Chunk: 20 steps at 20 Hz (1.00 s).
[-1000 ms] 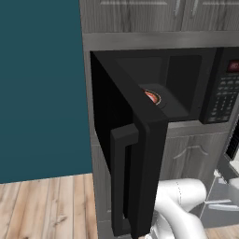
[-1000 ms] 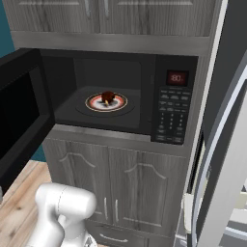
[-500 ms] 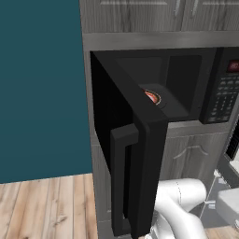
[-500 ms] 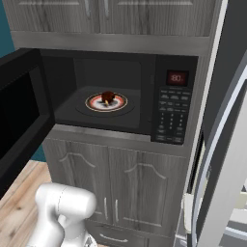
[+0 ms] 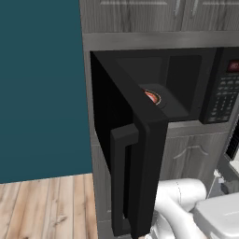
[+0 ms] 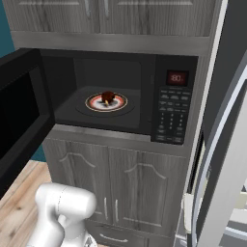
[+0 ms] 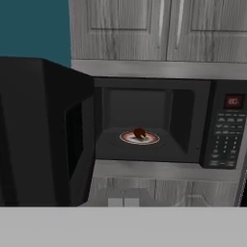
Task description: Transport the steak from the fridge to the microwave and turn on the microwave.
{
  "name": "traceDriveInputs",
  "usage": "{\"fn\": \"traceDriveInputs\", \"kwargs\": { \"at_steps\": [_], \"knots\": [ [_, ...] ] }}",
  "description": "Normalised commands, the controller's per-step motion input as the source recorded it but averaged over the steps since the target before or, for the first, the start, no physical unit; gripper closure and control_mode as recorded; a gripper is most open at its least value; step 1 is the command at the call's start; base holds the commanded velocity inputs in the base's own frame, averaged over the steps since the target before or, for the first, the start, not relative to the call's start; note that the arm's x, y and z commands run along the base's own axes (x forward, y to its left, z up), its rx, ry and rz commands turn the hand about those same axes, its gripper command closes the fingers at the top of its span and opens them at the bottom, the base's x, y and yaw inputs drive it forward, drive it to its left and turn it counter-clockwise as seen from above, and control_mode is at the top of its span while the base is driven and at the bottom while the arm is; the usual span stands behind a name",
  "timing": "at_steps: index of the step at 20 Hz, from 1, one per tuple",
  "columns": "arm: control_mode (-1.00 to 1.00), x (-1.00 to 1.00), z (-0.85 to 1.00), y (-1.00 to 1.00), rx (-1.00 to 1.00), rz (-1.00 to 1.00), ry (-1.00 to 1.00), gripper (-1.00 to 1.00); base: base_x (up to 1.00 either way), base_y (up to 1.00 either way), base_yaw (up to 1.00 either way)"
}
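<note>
Claw pressed together, nothing pinched, pulled back low in front of the microwave. Steak sits on the plate at the middle of the oven floor, delivered. Door stands wide open, so that looks like the next job. Danger: a glancing push slips off the door edge, or the door stays ajar and the keypad press does nothing.
</note>
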Motion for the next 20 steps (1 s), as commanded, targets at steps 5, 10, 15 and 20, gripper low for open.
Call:
{"fn": "traceDriveInputs", "kwargs": {
  "at_steps": [5,10,15,20],
  "knots": [
    [-1.0,0.0,-0.06,0.34,-0.01,0.0,0.0,1.0,0.0,0.0,0.0],
    [-1.0,0.0,-0.05,0.23,0.0,-0.01,0.0,1.0,0.0,0.0,0.0],
    [-1.0,0.03,-0.05,0.19,0.0,-0.03,0.0,1.0,0.0,0.0,0.0],
    [-1.0,0.11,-0.08,0.16,0.0,-0.04,0.0,1.0,0.0,0.0,0.0]
  ]
}}
